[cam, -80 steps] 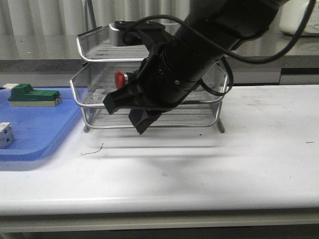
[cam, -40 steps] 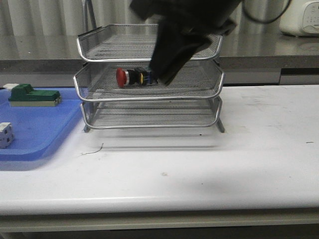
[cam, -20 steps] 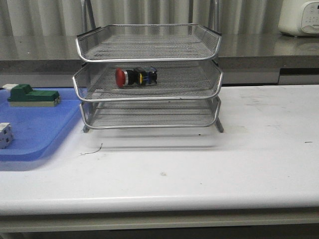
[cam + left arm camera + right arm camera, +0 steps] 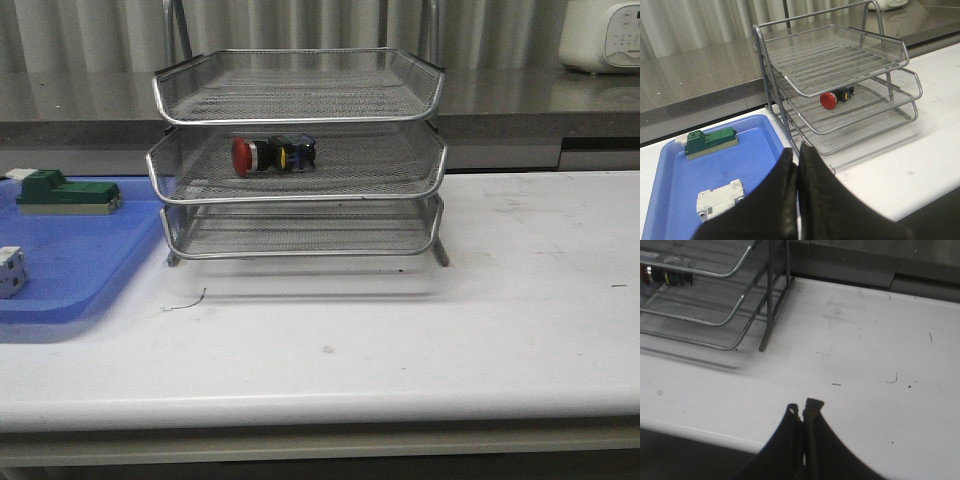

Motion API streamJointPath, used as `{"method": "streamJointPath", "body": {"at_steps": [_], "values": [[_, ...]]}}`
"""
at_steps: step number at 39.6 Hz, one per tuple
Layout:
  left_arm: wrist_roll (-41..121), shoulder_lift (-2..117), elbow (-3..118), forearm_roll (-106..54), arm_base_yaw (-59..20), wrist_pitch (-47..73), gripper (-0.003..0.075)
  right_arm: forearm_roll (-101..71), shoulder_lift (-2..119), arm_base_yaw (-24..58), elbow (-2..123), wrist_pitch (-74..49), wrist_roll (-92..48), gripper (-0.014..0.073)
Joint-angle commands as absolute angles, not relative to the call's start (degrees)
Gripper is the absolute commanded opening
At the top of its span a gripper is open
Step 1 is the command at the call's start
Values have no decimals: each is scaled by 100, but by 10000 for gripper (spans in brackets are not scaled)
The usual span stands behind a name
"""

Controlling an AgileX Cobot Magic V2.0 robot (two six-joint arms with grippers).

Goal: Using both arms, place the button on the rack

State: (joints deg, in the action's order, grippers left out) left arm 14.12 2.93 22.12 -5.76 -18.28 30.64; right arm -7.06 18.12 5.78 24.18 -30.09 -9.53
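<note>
While the button (image 4: 272,155) lies on its side in the rack's (image 4: 300,120) middle tier, left of centre, the placing looks done; nothing more seems needed. On the left, a blue tray (image 4: 70,270) holds a green block (image 4: 66,192) and white cube (image 4: 9,271). Left wrist: pincer (image 4: 796,165) together, empty, over the tray. Right wrist: pincer (image 4: 803,412) together, empty, above bare worktop (image 4: 865,365)
</note>
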Motion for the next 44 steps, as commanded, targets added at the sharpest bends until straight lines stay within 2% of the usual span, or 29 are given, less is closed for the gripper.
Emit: {"method": "streamJointPath", "body": {"at_steps": [1, 9, 38, 44], "values": [[1357, 370, 2347, -652, -1815, 2567, -19, -698, 1309, 544, 2358, -2448, -951, -60], [1357, 370, 2347, -652, -1815, 2567, -19, -698, 740, 544, 2293, -2494, -951, -60], [1357, 370, 2347, -629, -1815, 2567, -19, -698, 747, 544, 2293, -2503, -951, -60], [1272, 321, 2158, -669, -1784, 2242, -19, -698, 747, 544, 2293, -2503, -951, -60]]}}
